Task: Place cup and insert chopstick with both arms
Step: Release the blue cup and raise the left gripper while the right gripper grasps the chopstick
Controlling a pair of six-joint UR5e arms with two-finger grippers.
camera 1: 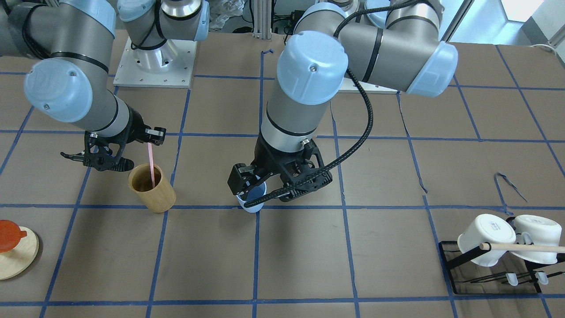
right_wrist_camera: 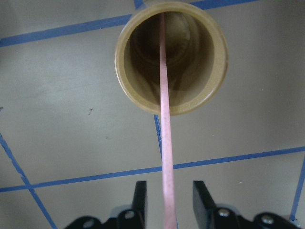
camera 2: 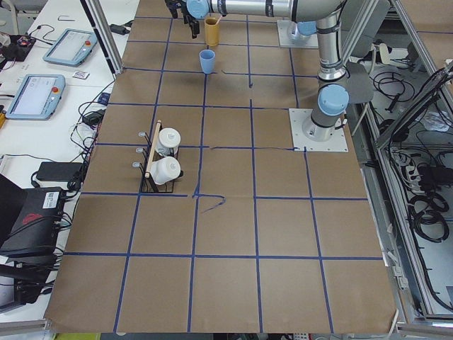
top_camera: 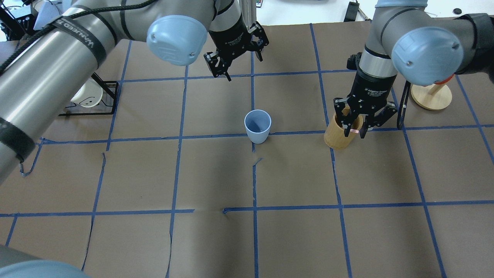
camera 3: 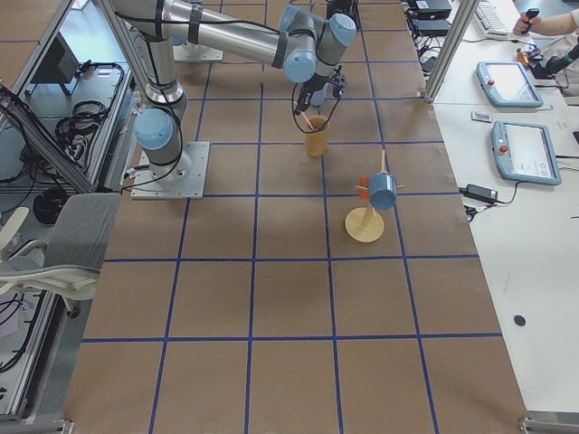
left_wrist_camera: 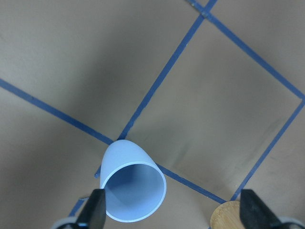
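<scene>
The light-blue cup (top_camera: 257, 126) stands upright and empty on a blue tape line at mid-table. It also shows in the front view (camera 1: 252, 204) and the left wrist view (left_wrist_camera: 131, 191). My left gripper (top_camera: 243, 67) hangs above it, open and empty, with both fingers (left_wrist_camera: 97, 210) clear of the cup. The pale-pink chopstick (right_wrist_camera: 165, 143) stands in the tan wooden cup (top_camera: 339, 137) and leans on its rim. My right gripper (right_wrist_camera: 169, 198) is open around the stick's upper part, with a gap on each side.
A black rack with two white mugs (camera 1: 485, 240) and a light wooden rod (camera 1: 525, 248) stands on my left side. A round wooden stand (top_camera: 431, 96) with an orange piece stands beyond the wooden cup on my right. Blue tape lines grid the brown table.
</scene>
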